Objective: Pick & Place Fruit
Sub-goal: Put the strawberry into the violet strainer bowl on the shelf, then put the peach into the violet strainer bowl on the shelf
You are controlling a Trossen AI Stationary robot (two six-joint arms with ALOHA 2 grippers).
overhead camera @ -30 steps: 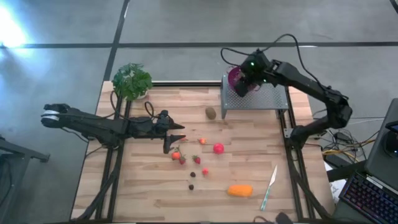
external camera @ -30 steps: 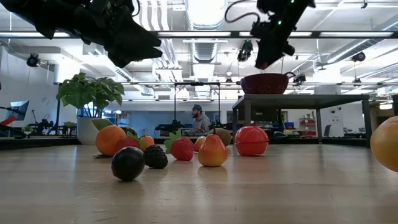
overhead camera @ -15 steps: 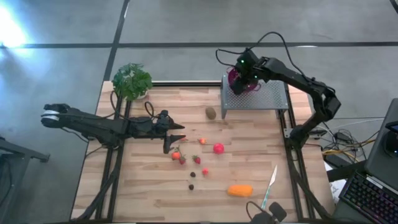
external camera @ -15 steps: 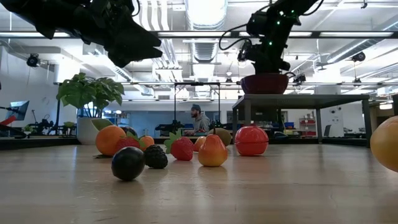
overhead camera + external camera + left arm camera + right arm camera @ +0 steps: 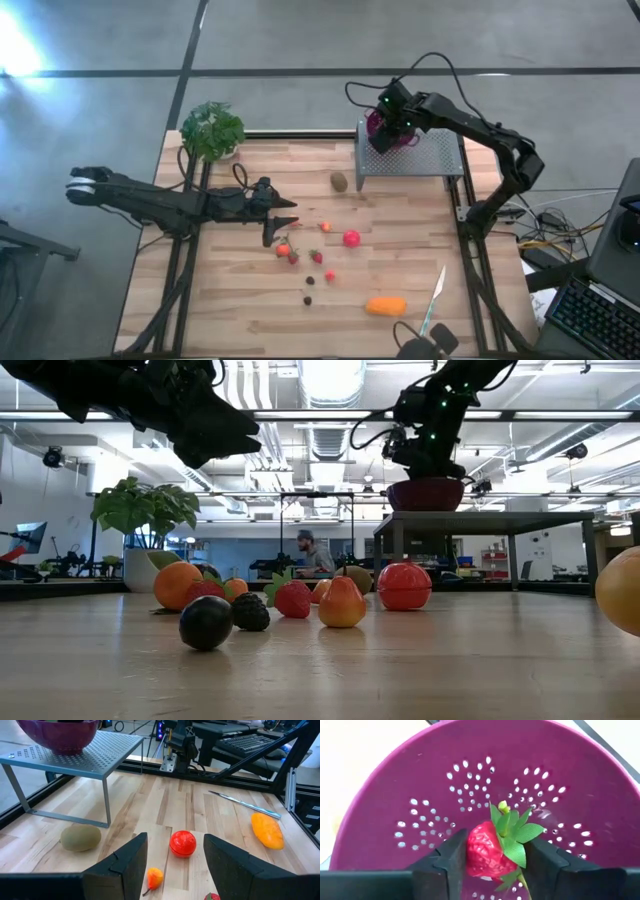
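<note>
The right gripper [image 5: 492,855] clamps a red toy strawberry with green leaves [image 5: 487,851] between its jaws, over the perforated purple plastic bowl [image 5: 420,795] at upper right; the left gripper [image 5: 172,857] hangs half open.

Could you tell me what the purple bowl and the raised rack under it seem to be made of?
The purple bowl looks like glossy moulded plastic: smooth sheen, neat drainage holes, a colander. The raised rack looks like grey painted metal: thin perforated sheet on slim rod legs.

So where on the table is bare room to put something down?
The wood between the plant and the kiwi is bare, and so is the left front corner of the table. The middle is crowded: strawberries and berries beside the left tool.
</note>
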